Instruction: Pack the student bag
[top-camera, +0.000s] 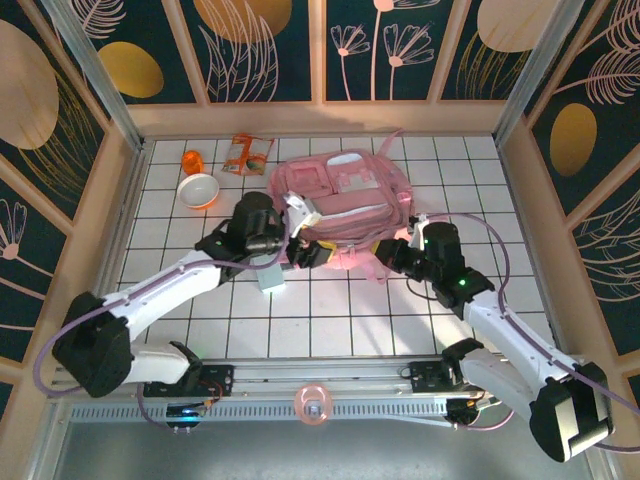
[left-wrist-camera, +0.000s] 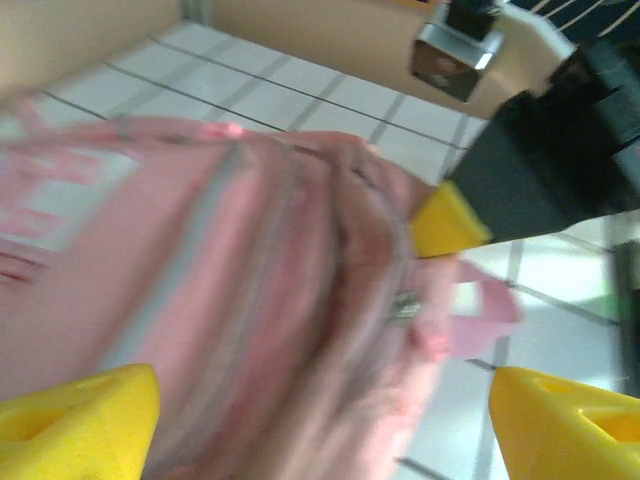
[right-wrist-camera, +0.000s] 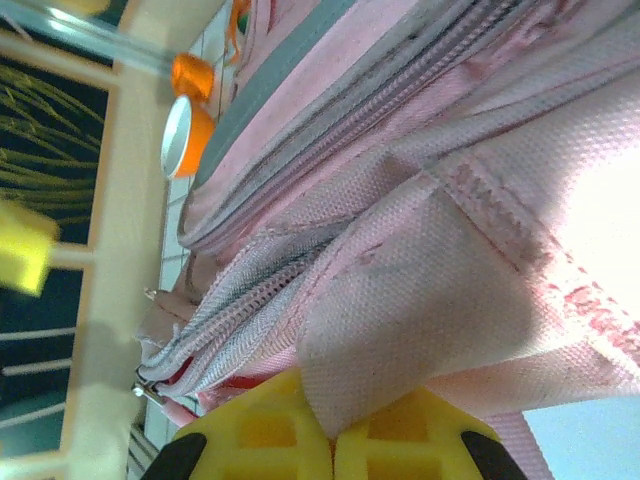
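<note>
The student bag is a large pink backpack lying on the white tiled table, zip pockets facing up. My left gripper hovers at the bag's near left edge. In the left wrist view the left gripper is open, its yellow fingertips far apart over the blurred pink student bag. My right gripper sits at the bag's near right corner. The right wrist view shows the right gripper shut on a fold of the student bag's pink fabric beside its grey zip.
An orange cup, an orange-and-white bowl and a snack packet lie at the back left. A small grey box rests under the left arm. Wooden walls ring the table. The right arm's black body shows close by in the left wrist view.
</note>
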